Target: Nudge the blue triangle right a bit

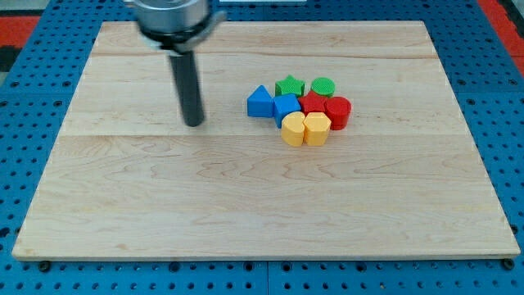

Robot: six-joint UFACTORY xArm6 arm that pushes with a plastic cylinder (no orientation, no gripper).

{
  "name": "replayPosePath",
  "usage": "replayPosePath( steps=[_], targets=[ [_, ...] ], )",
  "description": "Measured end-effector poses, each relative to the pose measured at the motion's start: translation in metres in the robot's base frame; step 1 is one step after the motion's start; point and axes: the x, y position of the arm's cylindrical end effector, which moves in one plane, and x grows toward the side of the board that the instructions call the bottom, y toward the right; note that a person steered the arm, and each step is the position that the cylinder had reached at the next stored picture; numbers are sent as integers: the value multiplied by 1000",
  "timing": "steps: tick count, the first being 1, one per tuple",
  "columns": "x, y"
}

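The blue triangle [259,102] lies at the left end of a tight cluster of blocks near the middle of the wooden board [262,197]. It touches a blue cube [286,106] on its right. My tip [194,123] rests on the board to the left of the blue triangle, over half the rod's visible length of bare wood between them, slightly lower in the view. The rod rises to the arm's mount at the view's top.
The cluster also holds a green star [289,85], a green cylinder [322,86], a red star [313,102], a red cylinder [337,111], a yellow heart-like block [292,129] and a yellow hexagon [317,128]. Blue pegboard surrounds the board.
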Motion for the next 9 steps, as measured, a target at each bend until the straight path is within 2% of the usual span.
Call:
replayPosePath(
  steps=[2,3,6,9],
  targets=[
    [-53,-24],
    [-53,-18],
    [-53,82],
    [-53,105]
  ],
)
